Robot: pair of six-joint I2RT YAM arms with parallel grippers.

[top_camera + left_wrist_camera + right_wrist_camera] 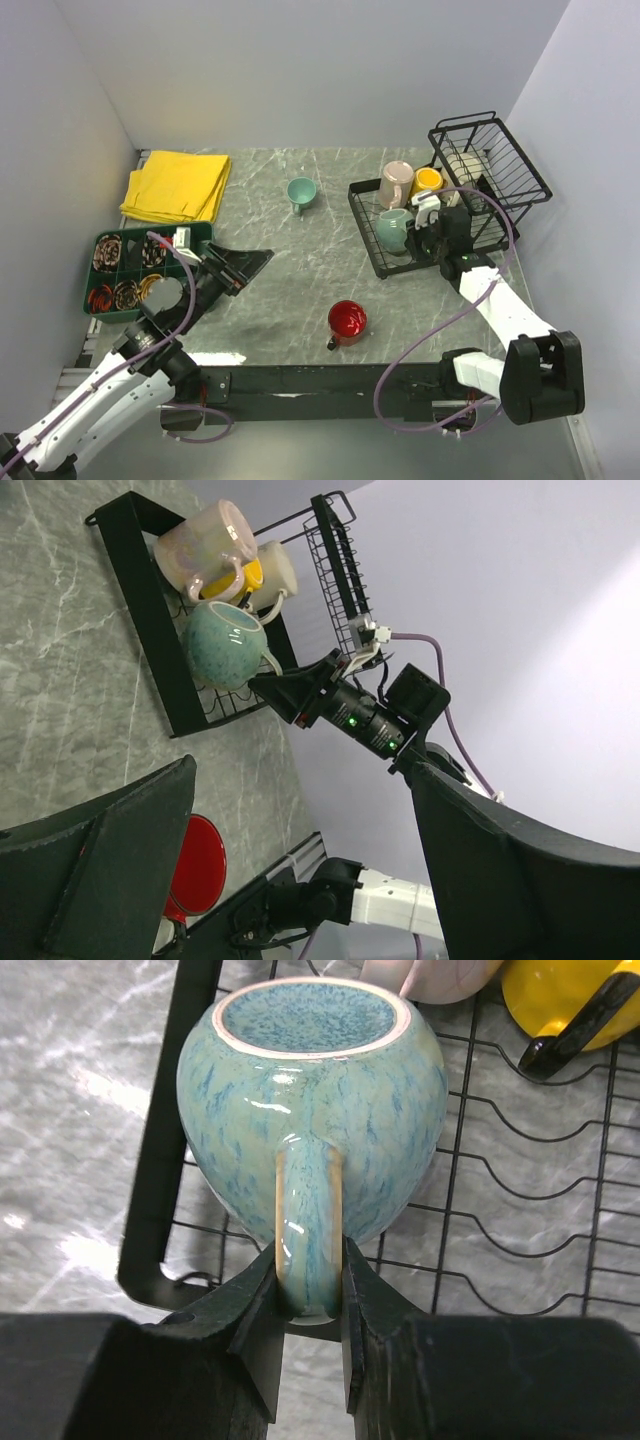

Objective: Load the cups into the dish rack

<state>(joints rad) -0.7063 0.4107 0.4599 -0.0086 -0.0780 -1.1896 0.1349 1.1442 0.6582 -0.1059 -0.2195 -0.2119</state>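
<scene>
The black wire dish rack (365, 225) stands at the right, with its taller basket (492, 160) at the far end. A pale pink cup (396, 183) and a yellow cup (428, 180) rest on its grid. My right gripper (310, 1280) is shut on the handle of the grey-green cup (310, 1090), which sits over the rack's near left corner (165, 1160) with its base showing. A small teal cup (301, 191) and a shiny red cup (347, 321) stand on the table. My left gripper (245, 262) hovers open and empty, left of the red cup (200, 865).
A green compartment tray (130, 270) of small parts lies at the left under the left arm. A folded yellow cloth (177, 186) lies at the back left. Something pale sits inside the basket. The walls stand close on three sides.
</scene>
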